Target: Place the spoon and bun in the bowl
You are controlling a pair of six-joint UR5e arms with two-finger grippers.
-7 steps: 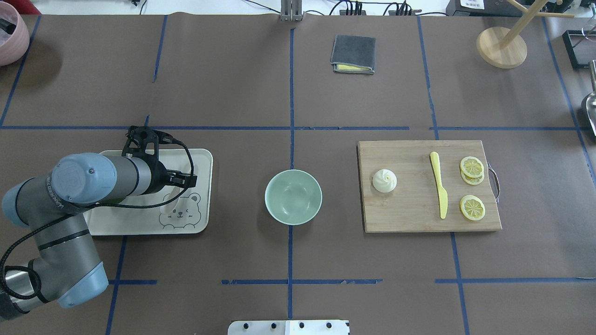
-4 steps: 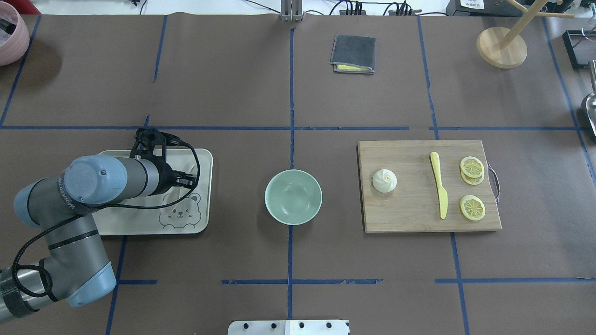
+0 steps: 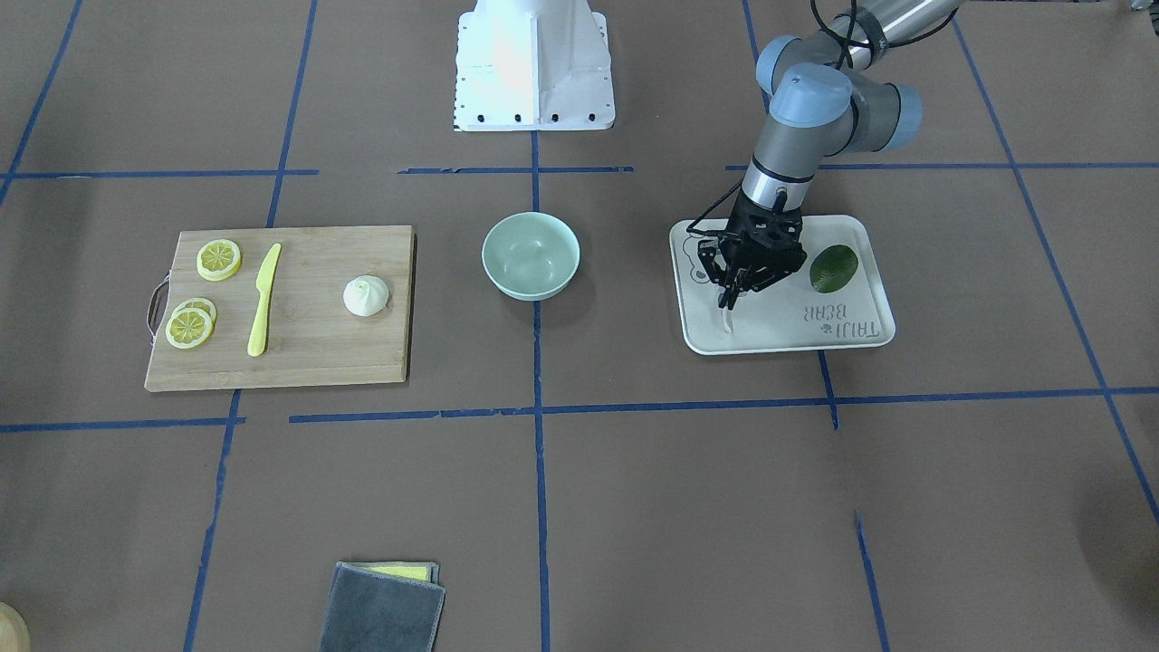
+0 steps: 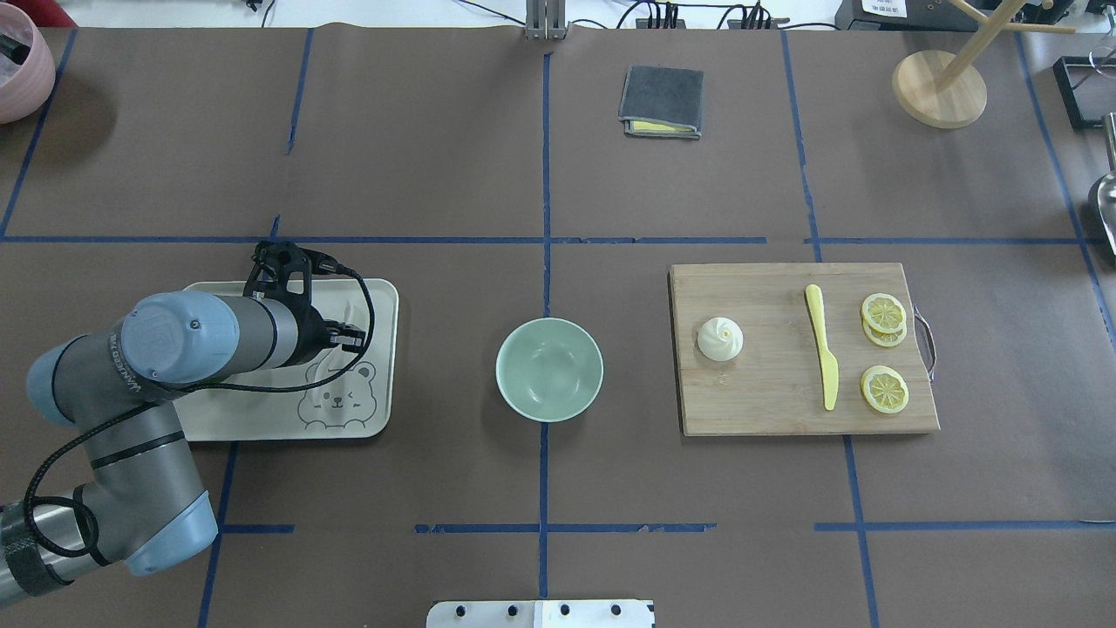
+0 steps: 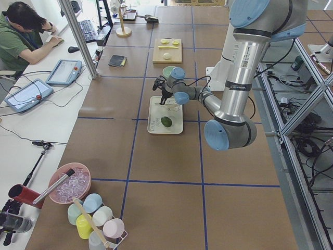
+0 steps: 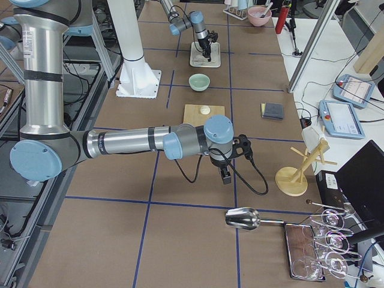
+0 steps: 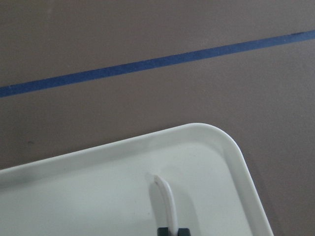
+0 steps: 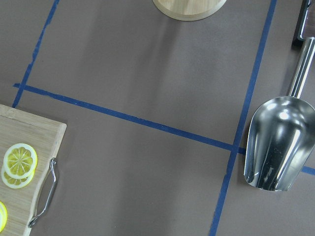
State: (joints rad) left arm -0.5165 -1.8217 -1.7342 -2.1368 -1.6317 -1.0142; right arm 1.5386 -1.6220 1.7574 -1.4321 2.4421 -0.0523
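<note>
Now the spoon sits between the tips of the left gripper, which look pinched together on its handle. It lies over the corner of the tray on the robot's left of the bowl. Whether it has cleared the tray floor I cannot tell.

A second ago the left arm's wrist and elbow lay a little further from the bowl. They shifted toward it, and for the last half second nothing has moved, so I judge that the grasp is made and the lift toward the bowl comes next. The bowl holds nothing, and the bun has not moved from the cutting board on the bowl's other side, so both halves of the task remain.

The spoon is glossy off-white and shows a thin curved edge to the wrist camera. The tray is smooth, pale and round-cornered, with a dark green avocado further from the bowl. The bowl is plain mint with smooth sides. The bun is matt white with a twisted, pleated top. Beyond it lie a yellow knife and lemon slices on grained wood.

The right gripper hangs far out past the board. I cannot tell whether it is apart or together.
</note>
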